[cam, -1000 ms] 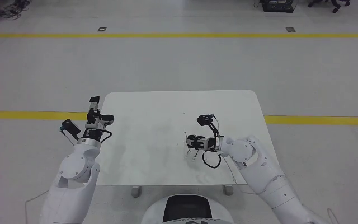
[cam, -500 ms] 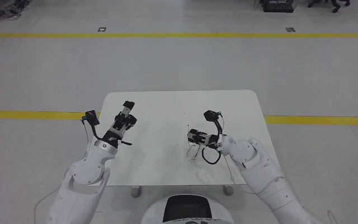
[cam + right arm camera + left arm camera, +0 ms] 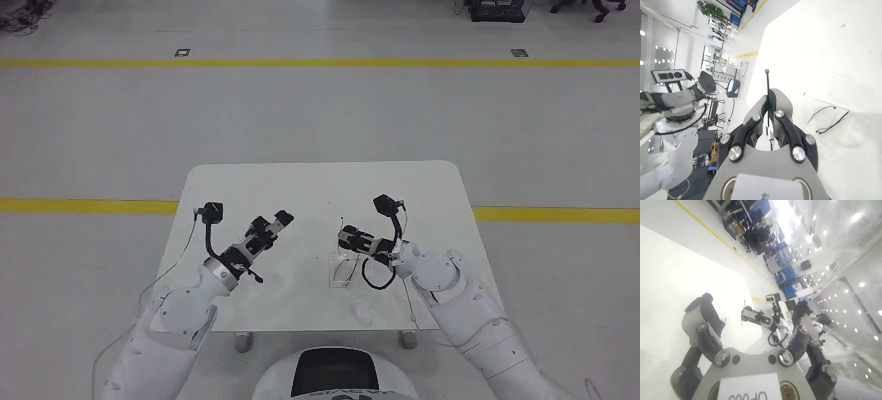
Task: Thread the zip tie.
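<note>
Right gripper (image 3: 769, 97): jaws nearly shut, pinching a black zip tie (image 3: 768, 89) flat between the ribbed pads. The head end stands out past the fingertips and the tail runs back through the palm. The grip sits mid-strap, probably so both ends stay free, with the eye showing out front and the tail loose to be bent round.

Left gripper (image 3: 753, 301): jaws wide, nothing between them. It is pointed across at the right gripper (image 3: 746, 313), with the tie (image 3: 743, 304) showing as a thin upright line above it. Likely reason: it is set open as the receiving hand, ready to take the loose end.

From the top view, the right gripper (image 3: 347, 238) hangs over the table (image 3: 320, 180) just toward 3 o'clock of its middle. The left gripper (image 3: 278, 220) is at about 9 o'clock from it, near but apart. The tie is a hairline here, so I cannot say which way it leans.

At 6 o'clock from the right gripper lies a clear tray (image 3: 342, 270) on the tabletop. The right wrist view shows spare ties (image 3: 831, 123) loose and curled on the clear tray (image 3: 810, 102). This seems to be the supply, kept close under the working hand.

Stage, by my reading: one tie is picked and presented, and the tail is not yet through the eye. The next move calls for fine alignment, since the strap is thin and springy.
</note>
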You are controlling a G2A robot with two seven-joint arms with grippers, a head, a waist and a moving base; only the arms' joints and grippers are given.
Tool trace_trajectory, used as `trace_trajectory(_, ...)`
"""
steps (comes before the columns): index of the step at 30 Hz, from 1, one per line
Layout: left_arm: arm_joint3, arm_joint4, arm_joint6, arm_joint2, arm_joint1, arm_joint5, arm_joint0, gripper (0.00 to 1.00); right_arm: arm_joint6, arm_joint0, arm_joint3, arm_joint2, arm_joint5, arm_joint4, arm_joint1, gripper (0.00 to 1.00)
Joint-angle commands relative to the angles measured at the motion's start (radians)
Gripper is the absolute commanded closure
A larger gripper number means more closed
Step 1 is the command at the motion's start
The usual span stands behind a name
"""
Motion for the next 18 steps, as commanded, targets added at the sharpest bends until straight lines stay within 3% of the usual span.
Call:
trace_trajectory(1, 0.000, -0.001, -0.002, 0.001, 0.000, -0.002, 0.000, 0.00, 0.001, 0.000, 0.000, 0.000, 0.000, -0.001, 0.000, 1.00)
trace_trajectory(8, 0.002, -0.002, -0.005, 0.020, -0.001, -0.013, -0.005, 0.00, -0.022, -0.007, 0.003, 0.000, 0.004, 0.019, -0.002, 1.00)
trace_trajectory(11, 0.015, 0.113, -0.055, 0.050, 0.005, -0.058, -0.016, 0.00, -0.062, -0.005, 0.022, 0.006, 0.024, 0.080, -0.007, 1.00)
trace_trajectory(16, 0.032, 0.336, -0.118, 0.113, 0.015, -0.176, -0.034, 0.00, -0.079, 0.006, 0.053, 0.014, 0.044, 0.175, -0.014, 1.00)
trace_trajectory(18, 0.033, 0.351, -0.118, 0.115, 0.015, -0.177, -0.036, 0.00, -0.075, 0.009, 0.056, 0.014, 0.044, 0.181, -0.014, 1.00)
